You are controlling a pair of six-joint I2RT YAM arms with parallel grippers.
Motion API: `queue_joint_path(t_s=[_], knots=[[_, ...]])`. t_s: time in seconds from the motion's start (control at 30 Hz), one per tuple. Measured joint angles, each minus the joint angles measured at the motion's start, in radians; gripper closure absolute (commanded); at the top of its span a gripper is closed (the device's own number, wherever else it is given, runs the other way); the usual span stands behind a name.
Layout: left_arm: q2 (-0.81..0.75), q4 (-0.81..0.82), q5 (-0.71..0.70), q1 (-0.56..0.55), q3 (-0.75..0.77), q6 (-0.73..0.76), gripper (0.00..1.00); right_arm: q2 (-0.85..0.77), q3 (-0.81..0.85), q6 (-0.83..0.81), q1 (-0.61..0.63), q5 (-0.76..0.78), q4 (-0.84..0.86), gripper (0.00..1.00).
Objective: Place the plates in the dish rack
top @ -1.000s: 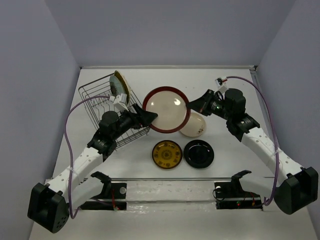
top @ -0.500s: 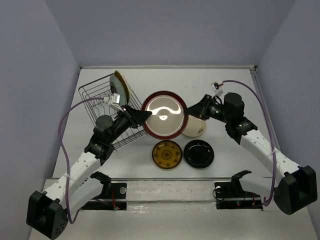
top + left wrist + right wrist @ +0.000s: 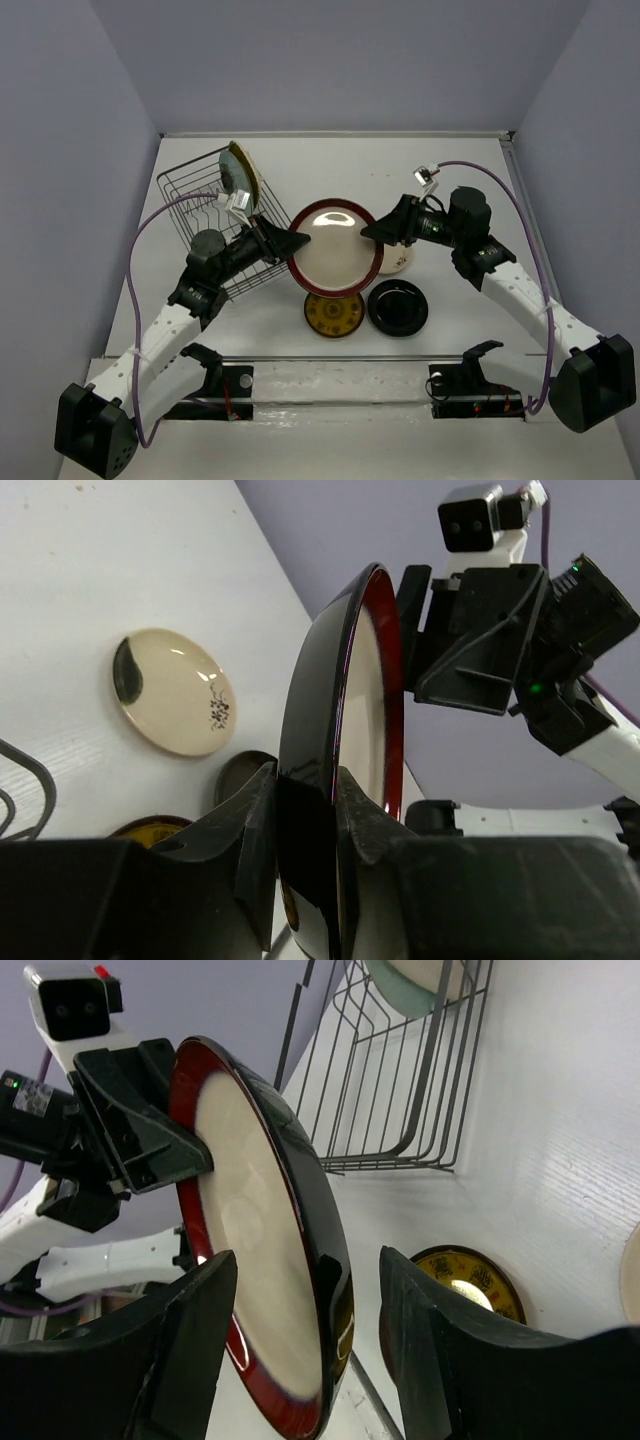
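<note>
Red-rimmed cream plate [image 3: 335, 255] is held tipped up off the table [image 3: 470, 170], just right of the dish rack [image 3: 185, 195].
Your left gripper [image 3: 298, 241] is clamped on its left rim. Your right gripper [image 3: 366, 233] has its fingers apart, straddling the right rim with a visible gap. The grip-to-grip axis runs left-right, and the cream face tilts up and toward the near side. From above, its lower edge overlaps the yellow patterned plate [image 3: 333, 315]. The rack holds a pale teal plate [image 3: 236, 168] upright at its far corner, with a yellow edge beside it. The black plate [image 3: 397, 307] and cream dark-patched dish [image 3: 398, 258] lie flat on the table.
</note>
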Motion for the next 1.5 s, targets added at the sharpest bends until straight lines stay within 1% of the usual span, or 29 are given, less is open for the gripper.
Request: queue_joint_path(t_s=[0.13, 0.17, 0.23, 0.3, 0.37, 0.43, 0.47, 0.53, 0.57, 0.63, 0.67, 0.7, 0.73, 0.77, 0.83, 0.9, 0.93, 1.0, 1.07, 1.13, 1.2, 1.23, 1.33, 1.4, 1.43, 1.47, 1.5], knots=[[0.0, -0.006, 0.083, 0.004, 0.01, -0.014, 0.94, 0.002, 0.0, -0.032, 0.0, -0.057, 0.001, 0.32], [0.0, -0.006, 0.102, 0.007, 0.017, -0.016, 0.95, 0.002, 0.0, -0.04, 0.0, -0.068, 0.002, 0.28], [0.0, -0.005, 0.136, 0.01, 0.034, -0.019, 0.94, 0.002, 0.0, -0.053, 0.0, -0.082, 0.001, 0.26], [0.0, -0.003, 0.166, 0.016, 0.051, -0.02, 0.95, 0.002, 0.0, -0.06, 0.0, -0.097, 0.003, 0.25], [0.0, 0.002, 0.198, 0.03, 0.058, -0.021, 0.95, 0.002, 0.0, -0.067, 0.0, -0.117, 0.015, 0.26], [0.001, 0.004, 0.22, 0.042, 0.058, -0.023, 0.95, 0.009, 0.0, -0.07, 0.0, -0.136, 0.026, 0.35], [0.001, 0.003, 0.231, 0.048, 0.058, -0.023, 0.95, 0.014, 0.0, -0.068, 0.0, -0.147, 0.032, 0.46], [0.003, 0.003, 0.245, 0.06, 0.058, -0.022, 0.95, 0.023, -0.003, -0.05, 0.001, -0.181, 0.067, 0.54], [0.003, 0.003, 0.251, 0.063, 0.058, -0.023, 0.95, 0.026, -0.005, -0.043, 0.001, -0.193, 0.084, 0.61], [0.003, 0.008, 0.261, 0.075, 0.058, -0.024, 0.95, 0.029, -0.015, -0.017, 0.002, -0.222, 0.138, 0.69], [0.003, 0.01, 0.262, 0.079, 0.058, -0.023, 0.95, 0.03, -0.019, -0.002, 0.002, -0.233, 0.157, 0.81], [0.004, 0.01, 0.264, 0.08, 0.058, -0.024, 0.95, 0.031, -0.021, 0.003, 0.003, -0.239, 0.164, 0.89], [0.004, 0.01, 0.266, 0.083, 0.058, -0.023, 0.95, 0.036, -0.024, 0.014, 0.004, -0.251, 0.19, 0.93], [0.005, 0.017, 0.271, 0.087, 0.058, -0.027, 0.94, 0.039, -0.028, 0.016, 0.007, -0.232, 0.2, 0.93], [0.004, 0.016, 0.268, 0.088, 0.058, -0.037, 0.76, 0.048, -0.042, 0.016, 0.008, -0.226, 0.222, 0.93], [0.007, 0.008, 0.277, 0.097, 0.056, -0.034, 0.55, 0.055, -0.055, 0.047, 0.008, -0.232, 0.25, 0.93], [0.007, 0.006, 0.285, 0.102, 0.056, -0.036, 0.35, 0.056, -0.057, 0.062, 0.009, -0.233, 0.262, 0.93], [0.0, 0.012, 0.29, 0.113, 0.058, -0.018, 0.02, 0.056, -0.057, 0.077, 0.01, -0.241, 0.272, 0.93], [-0.032, -0.037, 0.269, 0.146, 0.078, 0.014, 0.01, 0.056, -0.058, 0.086, 0.008, -0.238, 0.263, 0.93], [-0.062, -0.153, 0.202, 0.167, 0.136, 0.113, 0.01, 0.057, -0.05, 0.09, 0.02, -0.199, 0.235, 0.93], [-0.099, -0.296, 0.055, 0.172, 0.231, 0.224, 0.01, 0.074, -0.014, 0.083, 0.048, -0.143, 0.193, 0.93], [-0.129, -0.341, -0.013, 0.172, 0.269, 0.268, 0.01, 0.091, 0.016, 0.077, 0.069, -0.102, 0.172, 0.93], [-0.243, -0.433, -0.223, 0.173, 0.335, 0.383, 0.01, 0.172, 0.167, 0.039, 0.171, 0.047, 0.084, 0.93], [-0.321, -0.471, -0.354, 0.173, 0.341, 0.439, 0.01, 0.228, 0.262, 0.015, 0.221, 0.12, 0.047, 0.93], [-0.357, -0.479, -0.388, 0.174, 0.341, 0.452, 0.01, 0.278, 0.338, 0.0, 0.26, 0.182, 0.013, 0.93], [-0.397, -0.489, -0.452, 0.174, 0.341, 0.473, 0.01, 0.311, 0.393, -0.017, 0.278, 0.229, -0.013, 0.93], [-0.419, -0.495, -0.494, 0.174, 0.339, 0.485, 0.01, 0.379, 0.499, -0.044, 0.321, 0.312, -0.058, 0.93]])
